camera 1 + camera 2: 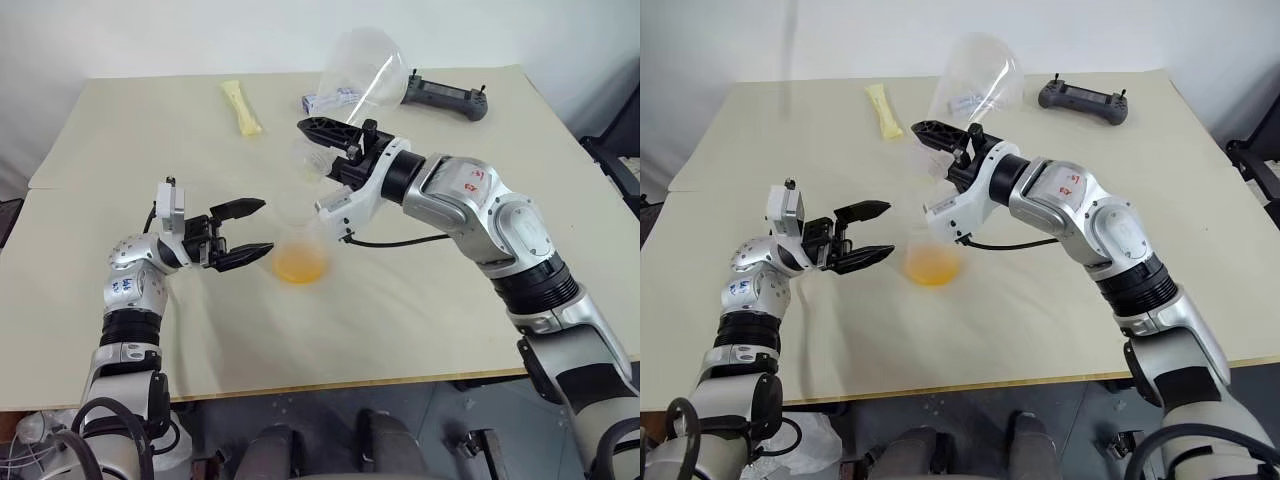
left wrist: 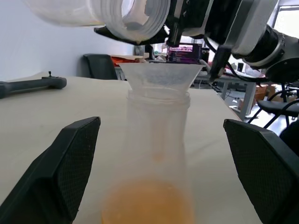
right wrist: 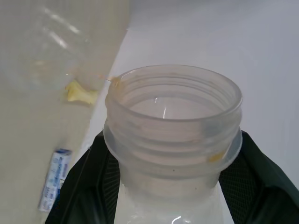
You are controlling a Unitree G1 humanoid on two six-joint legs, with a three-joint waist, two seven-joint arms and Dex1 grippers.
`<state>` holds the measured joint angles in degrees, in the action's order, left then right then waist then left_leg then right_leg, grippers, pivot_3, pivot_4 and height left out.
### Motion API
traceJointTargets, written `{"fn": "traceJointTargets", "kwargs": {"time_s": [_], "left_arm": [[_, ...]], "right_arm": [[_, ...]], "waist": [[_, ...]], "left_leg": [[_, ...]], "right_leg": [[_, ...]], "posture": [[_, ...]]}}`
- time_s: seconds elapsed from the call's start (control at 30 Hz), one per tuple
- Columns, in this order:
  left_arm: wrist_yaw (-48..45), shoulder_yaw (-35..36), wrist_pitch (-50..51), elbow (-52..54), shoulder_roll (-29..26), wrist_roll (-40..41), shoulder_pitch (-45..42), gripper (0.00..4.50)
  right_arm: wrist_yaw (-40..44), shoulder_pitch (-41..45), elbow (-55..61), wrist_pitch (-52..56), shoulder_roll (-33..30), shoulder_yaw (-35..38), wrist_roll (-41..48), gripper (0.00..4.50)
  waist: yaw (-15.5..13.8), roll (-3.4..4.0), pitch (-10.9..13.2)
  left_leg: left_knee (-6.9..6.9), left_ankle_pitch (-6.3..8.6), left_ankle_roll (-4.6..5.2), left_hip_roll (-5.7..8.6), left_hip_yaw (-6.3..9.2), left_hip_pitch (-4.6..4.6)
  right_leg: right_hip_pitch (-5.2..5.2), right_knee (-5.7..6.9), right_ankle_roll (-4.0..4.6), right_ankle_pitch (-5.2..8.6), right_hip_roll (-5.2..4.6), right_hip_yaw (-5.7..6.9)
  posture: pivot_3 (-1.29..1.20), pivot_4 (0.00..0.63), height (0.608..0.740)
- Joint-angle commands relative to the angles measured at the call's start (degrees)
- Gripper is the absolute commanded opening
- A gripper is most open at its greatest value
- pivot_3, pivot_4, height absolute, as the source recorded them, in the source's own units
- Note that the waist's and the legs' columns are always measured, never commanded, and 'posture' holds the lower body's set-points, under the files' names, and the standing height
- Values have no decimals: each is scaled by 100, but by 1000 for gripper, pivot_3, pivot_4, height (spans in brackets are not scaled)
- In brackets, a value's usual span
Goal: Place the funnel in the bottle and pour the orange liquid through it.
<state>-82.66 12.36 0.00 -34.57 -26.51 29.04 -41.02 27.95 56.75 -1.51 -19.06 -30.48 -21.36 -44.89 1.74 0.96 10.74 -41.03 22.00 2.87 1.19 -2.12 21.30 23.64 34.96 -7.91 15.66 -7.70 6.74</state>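
Funnel (image 2: 160, 74) seated in bottle (image 2: 156, 154), orange liquid (image 1: 299, 266) pooled inside; right hand (image 1: 325, 150) pinching upended, seemingly drained container (image 1: 360, 70); left hand (image 1: 243, 232) spread beside bottle.

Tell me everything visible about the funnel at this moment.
The funnel is small, clear, frosted-looking plastic, with a wide round rim tapering downward. It sits upright in the neck of the bottle, its stem hidden inside; orange liquid pools at the bottle's base. No gripper touches it. The right gripper holds a tipped clear container with its threaded mouth just above the rim; the open left gripper flanks the bottle lower down.
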Motion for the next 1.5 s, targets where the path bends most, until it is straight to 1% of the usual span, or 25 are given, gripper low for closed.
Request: {"fn": "traceJointTargets", "kwargs": {"time_s": [0.03, 0.1, 0.23, 0.3, 0.37, 0.47, 0.6, 0.7, 0.8, 0.97, 1.2, 1.23, 1.3, 1.37, 1.5], "left_arm": [[87, 21, -17, 135, -79, 7, -84, 4500], [127, 20, 13, 163, -95, 14, -81, 4500], [338, 34, 106, 278, -160, -16, -44, 4500], [377, 51, 135, 314, -199, 5, -36, 4500], [424, 36, 202, 359, -256, -6, -13, 4500], [480, 25, 267, 421, -332, -19, 47, 4500], [552, 18, 306, 512, -385, -24, 132, 4500], [569, 33, 325, 567, -435, -11, 195, 4500], [628, 51, 377, 658, -504, -16, 265, 4500], [677, 73, 539, 947, -590, 72, 450, 4500], [612, 146, 749, 1235, -722, 202, 627, 4500], [637, 138, 771, 1233, -755, 171, 623, 4500], [690, 124, 802, 1229, -796, 121, 616, 4500], [772, 137, 689, 1167, -799, 61, 582, 4500], [961, 100, 709, 1121, -838, -31, 556, 4500]], "right_arm": [[276, -136, 504, 488, 169, 403, 554, 2431], [450, -300, 723, 974, 380, 580, 869, 2431], [710, -635, 1249, 2655, 1077, 1250, 1743, 2431], [633, -695, 1365, 3427, 1359, 1712, 2179, 2431], [587, -742, 1398, 4057, 1524, 2186, 2695, 2431], [433, -801, 1281, 4661, 1589, 2864, 3364, 2431], [317, -864, 1062, 5119, 1524, 3543, 4169, 2431], [266, -976, 837, 5138, 1405, 3884, 4629, 2431], [200, -1074, 354, 5195, 1263, 4409, 5180, 2431], [188, -1350, -119, 4849, 954, 4495, 5508, 2431], [192, -1644, -137, 4864, 811, 4357, 5870, 2431], [191, -1680, -132, 4800, 791, 4326, 5885, 3160], [162, -1721, -127, 4724, 757, 4288, 5929, 3703], [145, -1730, -111, 4684, 689, 4247, 5964, 4399], [117, -1734, -75, 4675, 596, 4212, 6054, 4454]], "waist": [[-1, 0, 0], [3, 0, 0], [0, 0, 0], [-12, 0, 0], [-23, 0, 0], [-22, 0, 0], [5, 0, 0], [14, 0, 0], [4, 0, 0], [-1, 1, 0], [5, 1, 0], [-1, 1, 0], [-8, 1, 0], [-12, 1, 0], [-13, 1, 0]], "left_leg": [[-1, 0, 0, 0, 1, 0], [-1, 0, 0, 0, 1, 0], [-2, 0, 0, -2, 2, 0], [-5, 0, 0, 0, 4, -1], [-7, 0, 0, 1, 7, 0], [-8, 0, 0, 7, 15, -1], [4, 0, 0, 6, 7, -11], [6, -1, -1, 3, 2, -12], [5, -1, -1, 4, -1, -12], [5, -1, -1, 6, 0, -12], [5, -1, -1, 2, -7, -12], [4, -1, -1, 2, -6, -12], [4, -1, -1, 4, -5, -12], [4, -1, -1, 4, -6, -12], [3, -1, -1, 4, -4, -12]], "right_leg": [[0, 1, 0, 0, 0, 0], [1, 1, 0, 0, 0, 0], [1, 7, 0, 0, 1, 2], [1, 12, 0, 0, 0, 2], [-1, 13, 0, 0, -1, 2], [-4, 14, 0, 0, -5, 2], [-3, 13, 0, 0, -3, 0], [-1, 12, 0, 0, 0, -1], [0, 12, 0, 0, -1, -4], [-1, 12, 0, 0, -5, -6], [0, 10, 0, 0, -3, -9], [0, 11, 0, 0, -3, -9], [0, 11, 0, 0, -4, -10], [0, 10, 0, 0, -5, -10], [-1, 11, 0, 0, -5, -10]], "posture": [[0, 150, 740], [0, 150, 740], [0, 150, 740], [0, 150, 740], [0, 150, 740], [0, 150, 740], [0, 150, 740], [0, 150, 740], [0, 150, 740], [0, 150, 740], [0, 150, 740], [0, 150, 740], [0, 150, 740], [0, 150, 740], [0, 150, 740]]}}
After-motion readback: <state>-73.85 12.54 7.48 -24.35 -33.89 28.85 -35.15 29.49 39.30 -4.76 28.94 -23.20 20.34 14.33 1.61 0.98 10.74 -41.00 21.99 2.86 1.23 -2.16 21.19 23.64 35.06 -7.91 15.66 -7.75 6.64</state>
